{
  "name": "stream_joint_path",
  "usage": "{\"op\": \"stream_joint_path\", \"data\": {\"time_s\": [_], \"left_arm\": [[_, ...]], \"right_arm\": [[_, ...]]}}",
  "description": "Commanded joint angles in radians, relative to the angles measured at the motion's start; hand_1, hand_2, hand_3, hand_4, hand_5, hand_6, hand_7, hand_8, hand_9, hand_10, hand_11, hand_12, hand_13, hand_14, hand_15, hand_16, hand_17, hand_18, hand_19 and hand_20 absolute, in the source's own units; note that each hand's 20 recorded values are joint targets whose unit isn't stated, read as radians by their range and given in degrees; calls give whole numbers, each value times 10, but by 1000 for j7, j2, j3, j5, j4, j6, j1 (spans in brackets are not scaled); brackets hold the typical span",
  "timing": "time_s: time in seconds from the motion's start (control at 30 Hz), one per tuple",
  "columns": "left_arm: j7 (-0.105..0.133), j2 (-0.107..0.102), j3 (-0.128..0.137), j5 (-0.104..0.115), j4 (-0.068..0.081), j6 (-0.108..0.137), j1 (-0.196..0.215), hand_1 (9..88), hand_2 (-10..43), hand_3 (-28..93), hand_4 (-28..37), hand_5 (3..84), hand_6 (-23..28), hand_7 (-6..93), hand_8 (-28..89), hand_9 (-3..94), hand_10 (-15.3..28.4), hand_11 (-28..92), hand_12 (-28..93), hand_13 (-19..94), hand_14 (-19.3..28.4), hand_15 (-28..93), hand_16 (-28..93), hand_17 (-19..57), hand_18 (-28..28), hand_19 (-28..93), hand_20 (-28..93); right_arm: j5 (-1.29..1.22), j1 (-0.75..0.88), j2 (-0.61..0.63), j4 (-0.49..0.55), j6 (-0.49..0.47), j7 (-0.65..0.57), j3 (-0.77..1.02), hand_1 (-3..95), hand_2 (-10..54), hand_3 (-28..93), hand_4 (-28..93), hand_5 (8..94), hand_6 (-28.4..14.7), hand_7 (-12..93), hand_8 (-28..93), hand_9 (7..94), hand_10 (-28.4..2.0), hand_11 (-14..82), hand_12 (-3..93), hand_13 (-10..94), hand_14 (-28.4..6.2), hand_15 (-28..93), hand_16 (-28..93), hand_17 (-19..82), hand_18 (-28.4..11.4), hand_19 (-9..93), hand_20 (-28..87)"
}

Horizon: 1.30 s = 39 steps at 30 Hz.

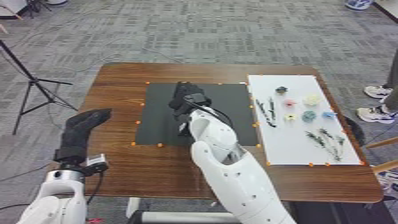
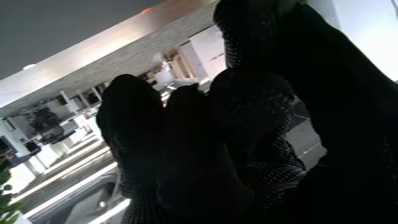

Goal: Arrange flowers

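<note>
My right hand (image 1: 185, 97) is over the dark mat (image 1: 160, 120) in the head view; its black glove (image 2: 204, 150) is close up in the right wrist view, and I cannot tell whether it holds anything. My left hand (image 1: 84, 127) hovers partly open at the table's left side. On the white board (image 1: 289, 150) lie a dark green piece (image 1: 282, 90), a pink flower (image 1: 290, 103), a cream flower (image 1: 311, 100), a yellow flower (image 1: 290, 117), a teal flower (image 1: 308, 116), a blue flower (image 1: 329, 114), dark branches (image 1: 271, 117) and leafy sprigs (image 1: 327, 142).
The brown wooden table (image 1: 120, 175) surrounds both mats, which have small orange markers along their edges. A black tripod (image 1: 34, 82) stands on the floor to the left. Green leaves (image 2: 11, 192) show at the edge of the right wrist view.
</note>
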<state>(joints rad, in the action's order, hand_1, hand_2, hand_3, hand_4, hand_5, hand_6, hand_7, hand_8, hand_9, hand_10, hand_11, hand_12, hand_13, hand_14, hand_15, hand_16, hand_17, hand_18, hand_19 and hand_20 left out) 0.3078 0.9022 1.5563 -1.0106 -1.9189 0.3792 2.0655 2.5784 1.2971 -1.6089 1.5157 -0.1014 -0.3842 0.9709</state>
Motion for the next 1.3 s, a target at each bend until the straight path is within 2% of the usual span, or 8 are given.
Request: {"op": "stream_joint_path", "data": {"time_s": [0.03, 0.17, 0.23, 0.37, 0.53, 0.67, 0.87, 1.3], "left_arm": [[-6, -20, -27, 8, 11, -18, -52, 265, 26, 720, -205, 545, 28, 209, -76, 507, 135, 232, 148, 390, 149, 178, 10, 98, 83, 49, 177], [-5, -20, -32, 10, 10, -16, -54, 264, 25, 721, -204, 544, 29, 209, -76, 506, 134, 232, 149, 390, 149, 178, 10, 97, 83, 48, 176], [-3, -19, -39, 9, 16, -18, -65, 263, 24, 721, -203, 543, 28, 208, -76, 506, 134, 232, 149, 389, 149, 177, 10, 97, 83, 47, 176], [-1, -18, -31, 12, 12, -17, -58, 264, 23, 721, -203, 543, 28, 208, -76, 506, 134, 232, 148, 388, 149, 176, 10, 96, 83, 48, 176], [-3, -17, -36, 13, 10, -2, -58, 265, 22, 720, -202, 543, 28, 208, -76, 506, 134, 232, 149, 388, 148, 176, 11, 96, 84, 48, 176], [0, -16, -44, 15, 14, 0, -67, 264, 22, 721, -200, 540, 29, 208, -76, 503, 134, 231, 148, 386, 149, 175, 10, 94, 84, 49, 175], [3, -20, -52, 20, 19, -6, -80, 264, 20, 721, -199, 535, 28, 207, -75, 500, 133, 230, 148, 383, 149, 174, 11, 93, 83, 46, 174], [0, -14, -59, 23, 19, -12, -86, 262, 16, 723, -197, 533, 28, 208, -77, 499, 133, 229, 147, 381, 148, 174, 12, 91, 83, 47, 174]], "right_arm": [[2, -57, -11, -36, 2, -34, -35, 474, -95, 678, 12, 800, 11, 440, 261, 937, -48, 570, 352, 937, -24, 783, 371, 663, -199, 932, 667], [32, -64, -24, -58, -13, -22, -31, 477, -95, 677, 5, 802, 9, 437, 258, 937, -48, 570, 352, 937, -24, 783, 371, 662, -198, 932, 667], [19, -68, -24, -63, -18, -33, -30, 477, -95, 676, 4, 802, 10, 437, 257, 937, -47, 570, 352, 937, -24, 783, 371, 661, -198, 932, 667], [11, -58, -23, -65, -27, -40, -31, 477, -95, 677, 4, 803, 10, 435, 256, 937, -48, 570, 351, 937, -24, 782, 371, 661, -199, 932, 666], [-39, -31, -19, -51, -36, -52, -54, 480, -95, 674, -4, 803, 10, 434, 254, 937, -48, 570, 350, 937, -24, 782, 371, 660, -199, 932, 665], [-45, -16, -15, -45, -41, -41, -78, 492, -95, 667, -29, 809, 9, 424, 239, 937, -48, 569, 350, 937, -23, 781, 371, 656, -200, 932, 664], [-97, -16, -11, -31, -41, -48, -102, 507, -95, 660, -60, 818, 6, 404, 226, 937, -49, 569, 344, 937, -23, 778, 370, 651, -203, 932, 657], [-109, -17, -20, -44, -20, -56, -83, 512, -95, 653, -93, 835, 11, 357, 210, 937, -52, 569, 332, 937, -26, 774, 364, 643, -211, 932, 648]]}}
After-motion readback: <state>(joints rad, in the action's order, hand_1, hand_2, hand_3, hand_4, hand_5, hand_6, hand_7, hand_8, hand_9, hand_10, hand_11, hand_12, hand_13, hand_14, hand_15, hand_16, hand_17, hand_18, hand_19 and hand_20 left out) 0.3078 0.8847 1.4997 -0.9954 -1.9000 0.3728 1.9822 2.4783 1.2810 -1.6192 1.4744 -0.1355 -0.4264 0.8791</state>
